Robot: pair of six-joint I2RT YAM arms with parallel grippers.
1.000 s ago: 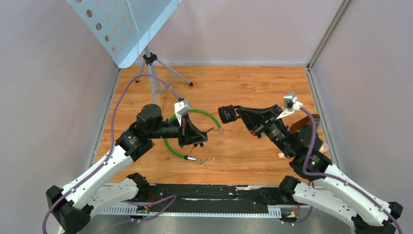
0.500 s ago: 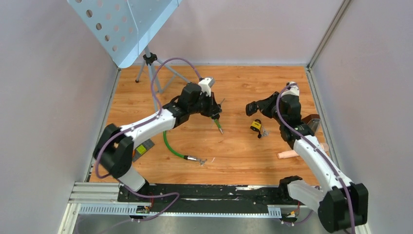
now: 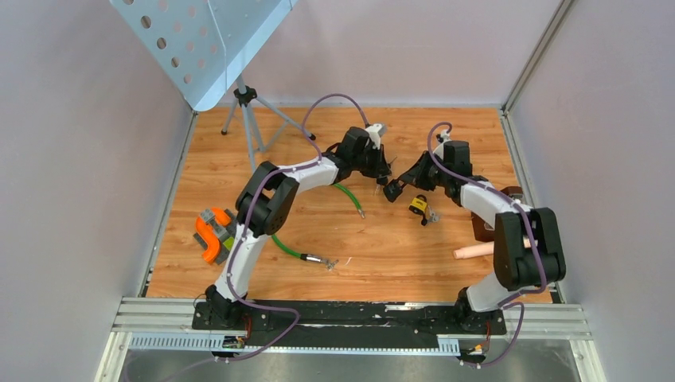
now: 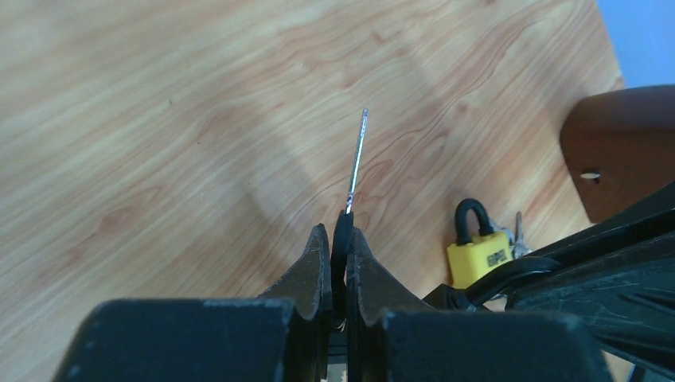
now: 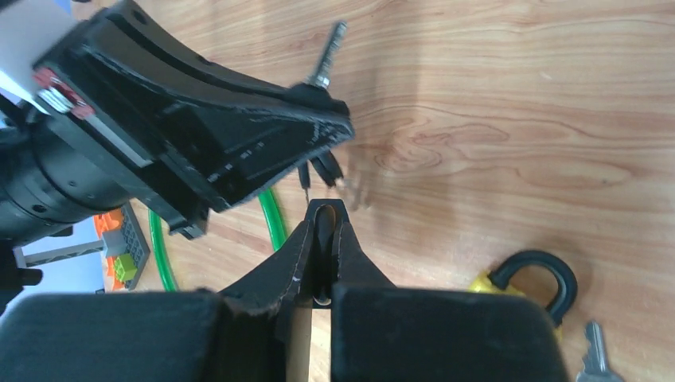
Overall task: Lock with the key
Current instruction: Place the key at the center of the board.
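The left gripper [image 4: 338,239] is clamped on the key [image 4: 357,159]. Its two fingers [image 4: 317,267] press on either side of the black key head, and the thin metal blade sticks straight out beyond the tips, edge-on to the wrist camera and clear of the wooden table [image 4: 159,119].

The right gripper [image 5: 325,215] has its fingers [image 5: 354,263] drawn together, with only a narrow slit between the tips and the shackle of a black padlock in it. It hangs just beside the left gripper, their tips close but apart.

The yellow padlock [image 4: 477,256] lies flat on the table with its black shackle pointing away from the arms. It is near the right gripper and neither gripper touches it. A second key [image 5: 593,360] lies right beside the lock body. A green cable [image 5: 275,219] curves across the wood behind the left gripper.
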